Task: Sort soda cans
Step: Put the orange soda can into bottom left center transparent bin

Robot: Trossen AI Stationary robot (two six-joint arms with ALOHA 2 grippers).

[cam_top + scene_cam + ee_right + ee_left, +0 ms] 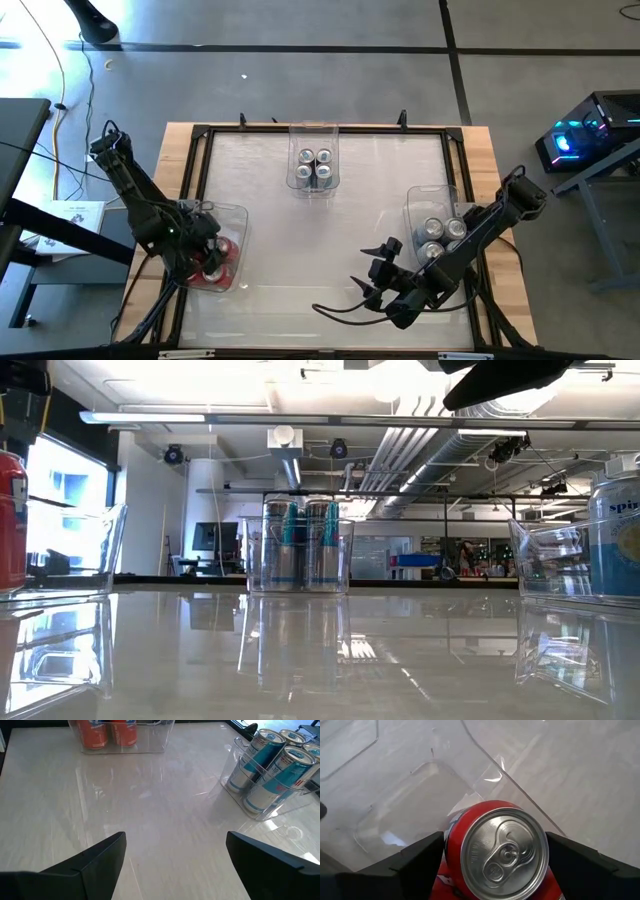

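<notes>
The left end effector stood wide open astride a red can inside the left bin, gripping nothing. The right end effector hovered open and empty over the desk. Cans were judged light, smooth, dentable: grasp mid-body.

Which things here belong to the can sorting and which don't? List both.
Job:
- red cans, one between the left end effector's open fingers
- silver-blue cans
- pale cans
- three clear bins

Not part of it:
- papers beside the table
- lit computer case
</notes>
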